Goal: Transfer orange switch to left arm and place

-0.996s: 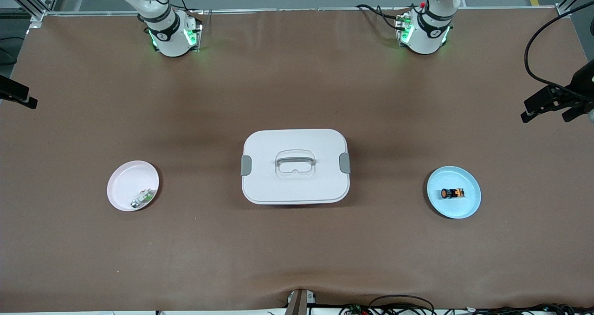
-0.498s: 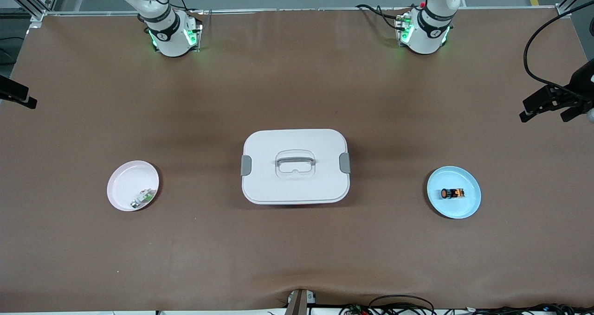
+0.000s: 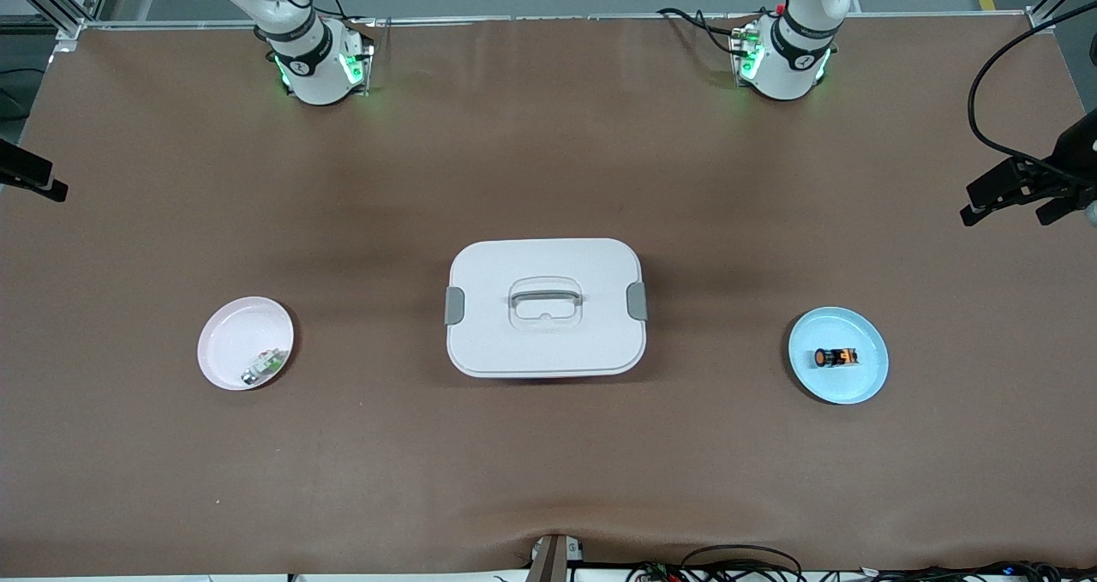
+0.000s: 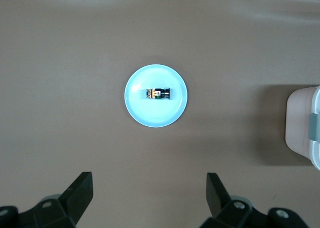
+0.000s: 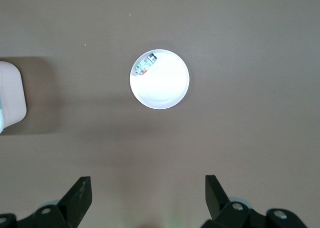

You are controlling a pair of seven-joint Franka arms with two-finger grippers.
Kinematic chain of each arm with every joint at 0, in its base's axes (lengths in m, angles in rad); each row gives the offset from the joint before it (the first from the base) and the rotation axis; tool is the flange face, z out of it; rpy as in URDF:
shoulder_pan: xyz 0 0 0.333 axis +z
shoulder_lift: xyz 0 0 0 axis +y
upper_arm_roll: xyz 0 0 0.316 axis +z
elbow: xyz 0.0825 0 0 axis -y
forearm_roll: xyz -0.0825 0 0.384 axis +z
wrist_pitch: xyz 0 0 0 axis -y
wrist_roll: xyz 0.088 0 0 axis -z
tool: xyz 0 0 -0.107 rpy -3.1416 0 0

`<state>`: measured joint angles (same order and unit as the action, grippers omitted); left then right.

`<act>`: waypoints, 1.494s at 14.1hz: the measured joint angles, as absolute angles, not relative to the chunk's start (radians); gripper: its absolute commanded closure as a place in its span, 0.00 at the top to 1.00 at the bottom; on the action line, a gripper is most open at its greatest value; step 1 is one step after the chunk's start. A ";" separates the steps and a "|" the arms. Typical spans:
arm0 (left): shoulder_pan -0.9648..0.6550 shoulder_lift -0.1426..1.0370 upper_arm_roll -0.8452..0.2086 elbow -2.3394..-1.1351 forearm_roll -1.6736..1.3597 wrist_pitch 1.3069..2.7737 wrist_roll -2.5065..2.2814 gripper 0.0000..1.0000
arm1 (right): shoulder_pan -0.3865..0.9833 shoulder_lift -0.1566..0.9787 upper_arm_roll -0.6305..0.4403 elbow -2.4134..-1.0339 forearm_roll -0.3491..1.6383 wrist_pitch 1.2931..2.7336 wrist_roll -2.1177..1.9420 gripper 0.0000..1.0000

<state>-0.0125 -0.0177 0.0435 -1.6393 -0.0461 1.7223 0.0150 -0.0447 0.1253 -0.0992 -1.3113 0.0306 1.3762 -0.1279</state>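
Switch (image 3: 836, 357) lies on blue plate (image 3: 866, 385), left arm's end. Left gripper (image 4: 150, 200) spread high above it; right gripper (image 5: 148, 198) spread over pink plate (image 5: 167, 93). Risk: tiny switch probably slips; handover clips box (image 3: 545, 308).

The orange switch (image 3: 836, 357) (a tiny black cylinder with one orange end) lies on its side in a blue plate (image 3: 866, 381), toward the left arm's end. The white box (image 3: 545, 342) sits closed mid-counter.
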 measured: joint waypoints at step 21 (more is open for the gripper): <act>-0.013 -0.130 -0.006 -1.717 -0.046 1.693 -0.030 1.00 | -0.045 0.125 -0.102 -1.311 0.031 1.376 -0.128 1.00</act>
